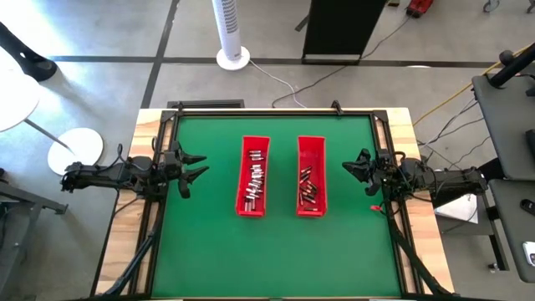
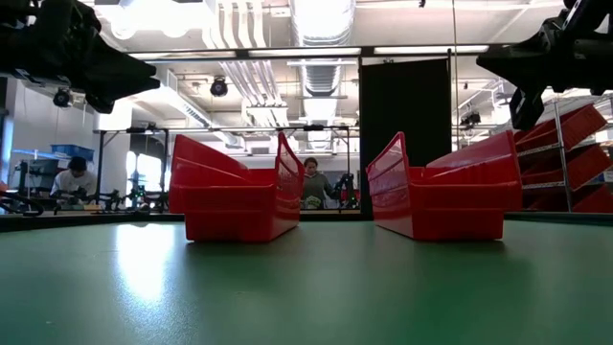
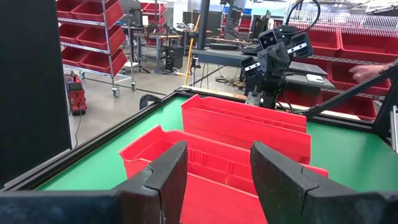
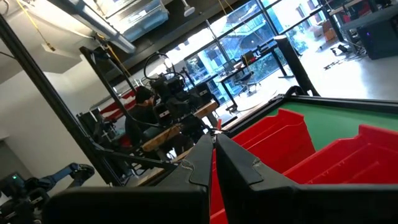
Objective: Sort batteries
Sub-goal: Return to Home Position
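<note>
Batteries (image 1: 253, 177) lay from above in two red bins: silvery in the left bin (image 1: 256, 142), dark in the right bin (image 1: 312, 144). At table level we saw only bin walls. The left gripper (image 3: 219, 152), at the table's left edge, was spread and empty. The right gripper (image 4: 213, 139), at the right edge, was pinched together and empty. We judged the batteries light, stiff and slippery, best pinched mid-barrel.

Text: none can be read in any view.
Batteries (image 1: 253, 180): any markings are too small to be read.
Red trays (image 2: 235, 201): no lettering can be read on the walls seen.
</note>
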